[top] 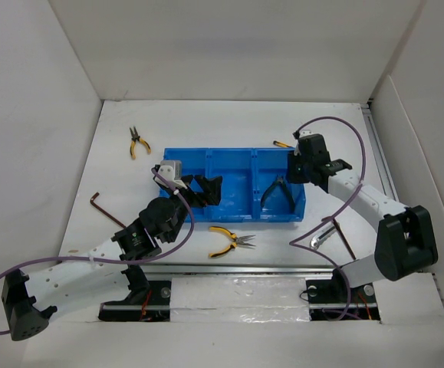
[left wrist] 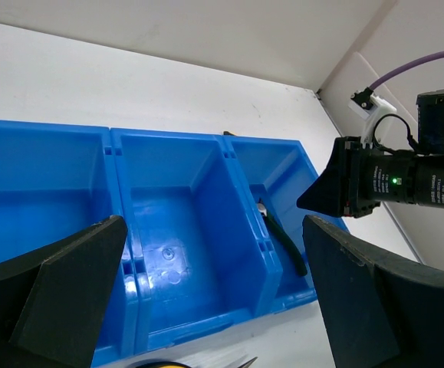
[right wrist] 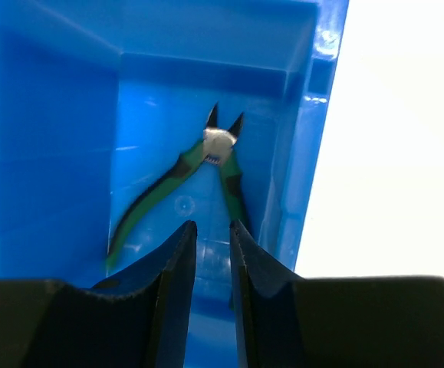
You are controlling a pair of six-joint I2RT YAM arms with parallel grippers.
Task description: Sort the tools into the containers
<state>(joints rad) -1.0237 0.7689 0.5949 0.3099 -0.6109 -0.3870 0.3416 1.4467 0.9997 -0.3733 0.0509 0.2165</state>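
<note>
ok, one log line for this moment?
left gripper: jaws open, empty, over tray | right gripper: jaws barely apart, empty, above green pliers in right compartment | yellow pliers on table

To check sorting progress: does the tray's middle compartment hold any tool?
No, the left wrist view shows the middle compartment of the blue tray bare.

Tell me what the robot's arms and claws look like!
The left arm and right arm are white with chunky black joints, and a purple cable runs along each. The left claw and right claw are black, with two wedge-shaped fingers. Green lights glow on the right arm's wrist.
</note>
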